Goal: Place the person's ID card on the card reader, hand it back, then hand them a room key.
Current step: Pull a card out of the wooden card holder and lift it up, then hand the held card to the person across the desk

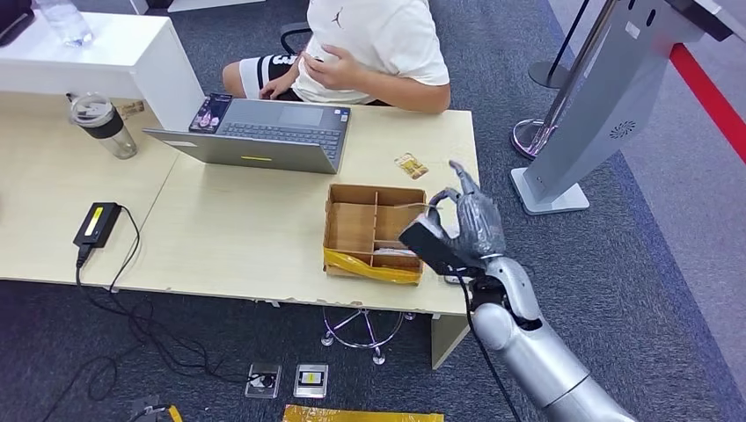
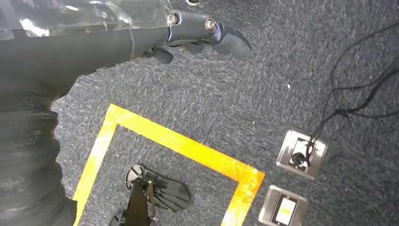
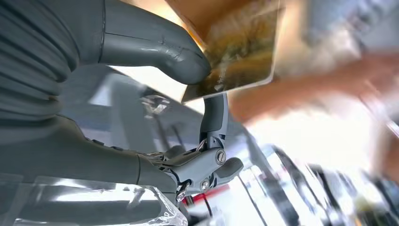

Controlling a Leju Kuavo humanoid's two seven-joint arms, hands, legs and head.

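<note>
My right hand (image 1: 475, 220) is raised at the table's right end, just beside the cardboard box (image 1: 331, 220). In the right wrist view its thumb (image 3: 181, 56) and a finger pinch a card (image 3: 240, 47) with a golden-brown picture by one corner. A second small golden card (image 1: 411, 165) lies flat on the table beyond the box. A person (image 1: 374, 44) in a white shirt sits behind the laptop (image 1: 264, 132). My left hand (image 2: 202, 35) hangs over the carpet, fingers loosely curved and holding nothing.
The box has several compartments and yellow tape (image 1: 369, 266) on its front. A phone (image 1: 211, 112) rests beside the laptop. A cup (image 1: 104, 125) and a black power brick (image 1: 97, 222) with its cable are on the left. A grey kiosk stand (image 1: 598, 105) is to the right.
</note>
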